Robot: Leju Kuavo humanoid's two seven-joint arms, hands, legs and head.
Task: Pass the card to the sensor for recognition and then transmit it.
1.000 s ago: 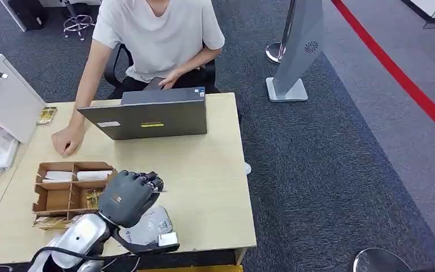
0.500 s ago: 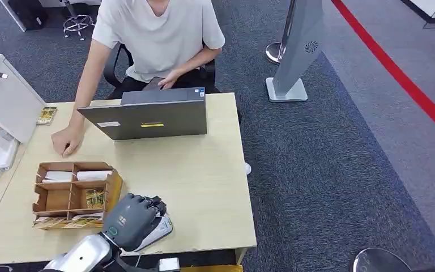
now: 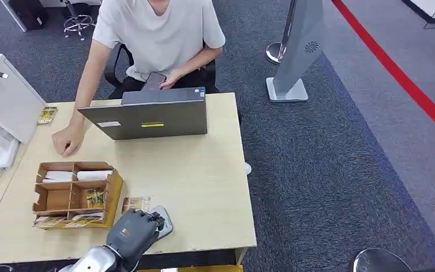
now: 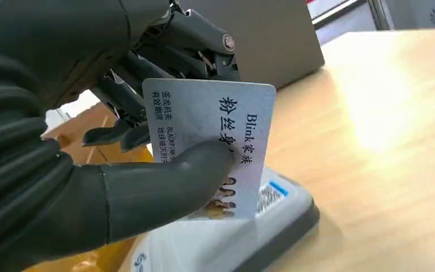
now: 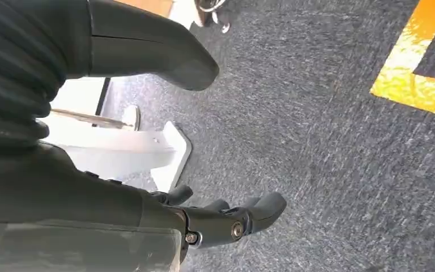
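My left hand (image 3: 133, 232) is at the table's front edge, just right of the cardboard organiser (image 3: 73, 192). In the left wrist view its thumb and fingers pinch a white printed card (image 4: 215, 141), upright, with its lower edge close over the grey and white sensor (image 4: 249, 243). I cannot tell whether card and sensor touch. The sensor (image 3: 163, 222) lies flat on the table, partly under the hand. My right hand (image 5: 147, 204) hangs over the carpet, fingers apart and holding nothing.
A loose photo card (image 3: 136, 203) lies beside the organiser. A person sits behind the laptop (image 3: 150, 119), one hand (image 3: 67, 139) on the table, the other holding a phone (image 3: 154, 81). A white box (image 3: 5, 96) and power strip (image 3: 3, 150) stand at the left.
My left hand has dropped and drawn back toward the table's front edge, bringing the card down over the sensor. The loose photo card by the organiser is now uncovered. The person raised the phone.
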